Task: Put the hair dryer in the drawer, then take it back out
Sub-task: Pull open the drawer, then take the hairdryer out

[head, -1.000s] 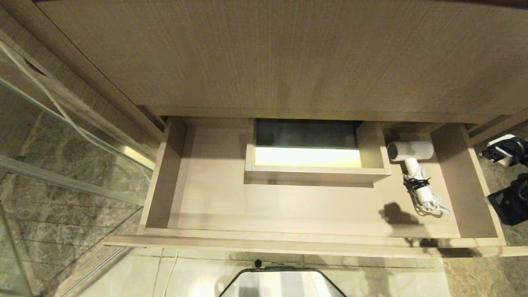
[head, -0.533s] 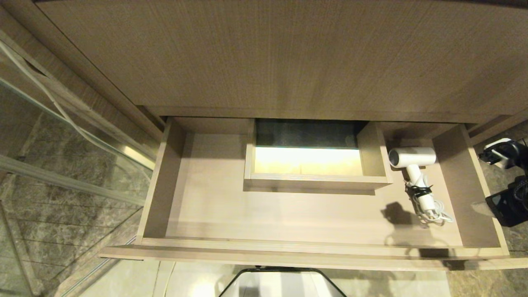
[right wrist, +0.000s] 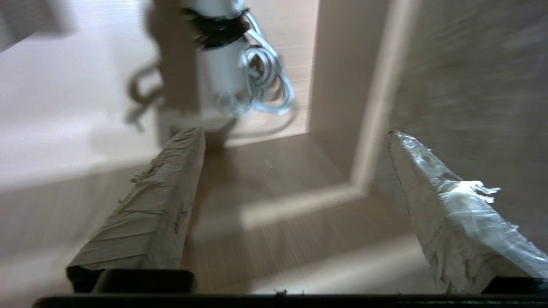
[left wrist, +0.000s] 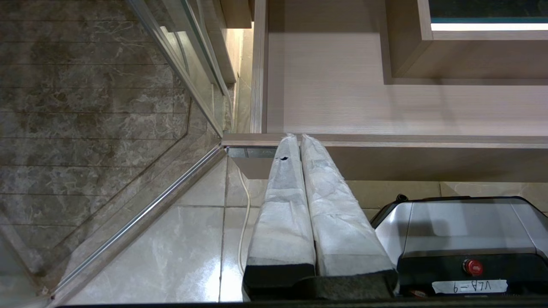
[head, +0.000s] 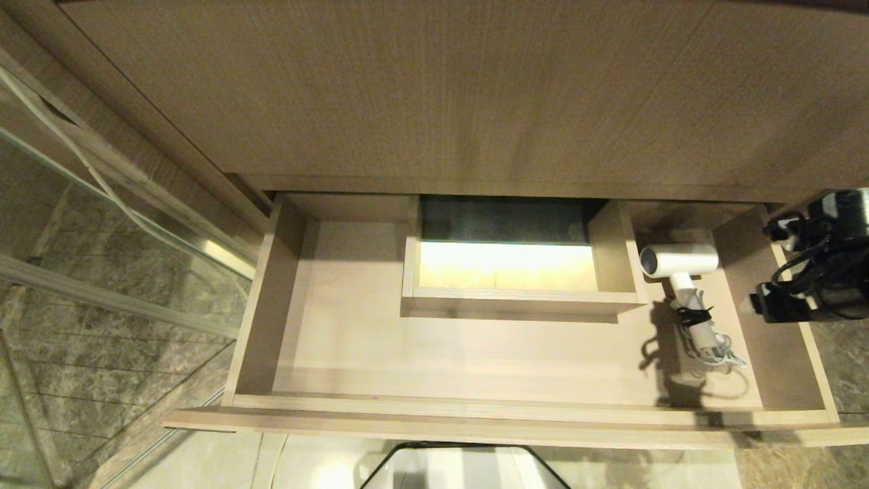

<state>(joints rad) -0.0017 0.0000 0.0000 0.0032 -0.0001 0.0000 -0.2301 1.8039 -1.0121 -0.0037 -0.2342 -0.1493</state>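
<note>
A: Where's the right arm?

B: At the right edge of the head view, about mid-height. Its dark wrist hardware hangs over the right side wall of the drawer (head: 271,299). The right gripper (right wrist: 295,137) is seen properly only from its own wrist camera, pointing down toward the drawer's near right corner.

A: How far apart are the fingers?

B: Wide apart. The two taped fingers (right wrist: 158,205) stand with a broad gap between them and nothing in that gap. They hold nothing and touch nothing that I can see.

A: And the hair dryer?

B: The hair dryer (head: 679,261) lies flat on the drawer floor in the right part of the head view, just right of the boxed cut-out (head: 509,299). Its barrel lies crosswise with the dark round end toward the cut-out, and the handle runs down the frame. The cord bundle (head: 723,353), cinched by a black tie (head: 692,316), sits at the handle's lower end. In the right wrist view the handle and cord are at the top centre, beyond the fingertips and apart from them.

A: The left arm?

B: Not in the head view. From its wrist camera the left gripper (left wrist: 297,139) has its wrapped fingers pressed together, tips at the drawer's front edge in the picture, above the pale floor tiles (left wrist: 171,239) and beside the robot's base (left wrist: 462,226).
</note>
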